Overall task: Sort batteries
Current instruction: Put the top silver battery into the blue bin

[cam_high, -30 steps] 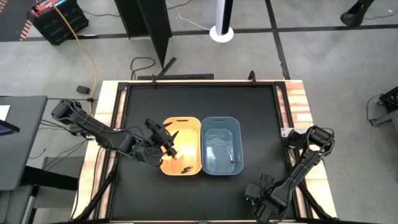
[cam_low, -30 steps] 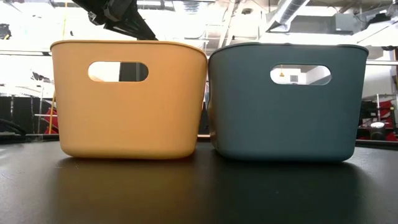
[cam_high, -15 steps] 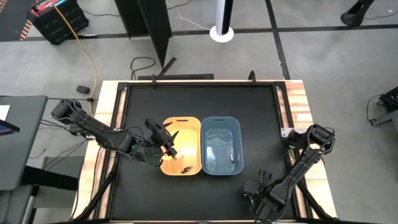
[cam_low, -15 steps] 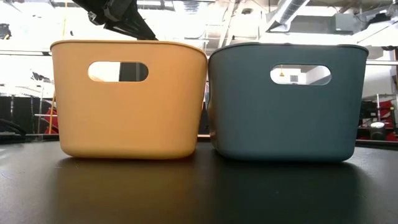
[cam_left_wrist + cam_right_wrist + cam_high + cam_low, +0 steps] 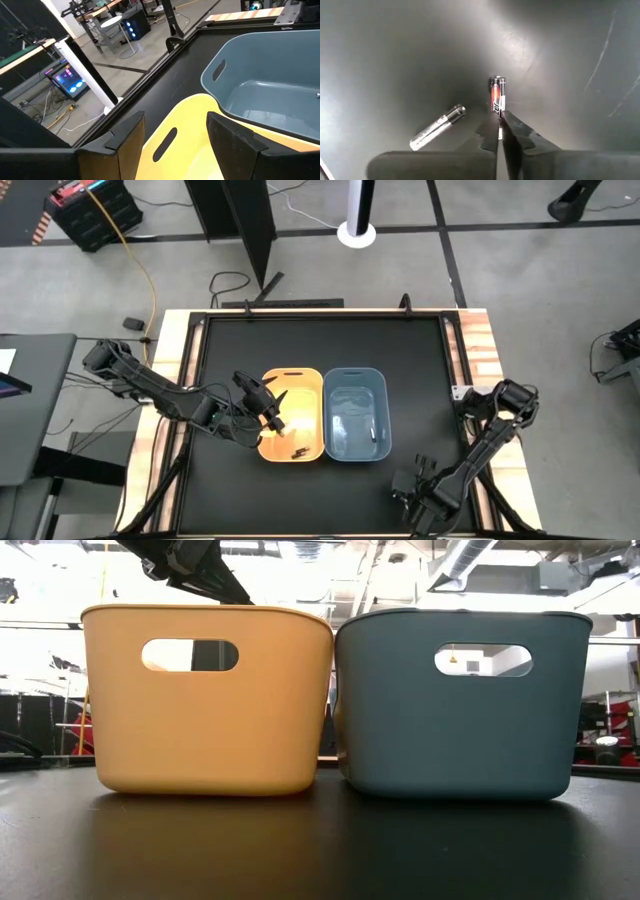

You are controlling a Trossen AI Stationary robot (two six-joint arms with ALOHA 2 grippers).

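Fingers (image 5: 499, 131) of the right gripper, nearly shut, are over a dark battery (image 5: 497, 97) pointing straight ahead.

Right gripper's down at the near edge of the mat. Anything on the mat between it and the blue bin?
No. In the high view, only bare black mat lies between the right gripper and the blue bin. The two loose batteries show only in its wrist view, by its fingertips.

Bearing, on the black table top (image 5: 410, 370), a yellow bin (image 5: 293, 415) and a blue-grey bin (image 5: 355, 412) touching side by side near the middle; lying flat near the front right corner, a dark red-banded battery (image 5: 497, 95) and a silvery battery (image 5: 436, 127).
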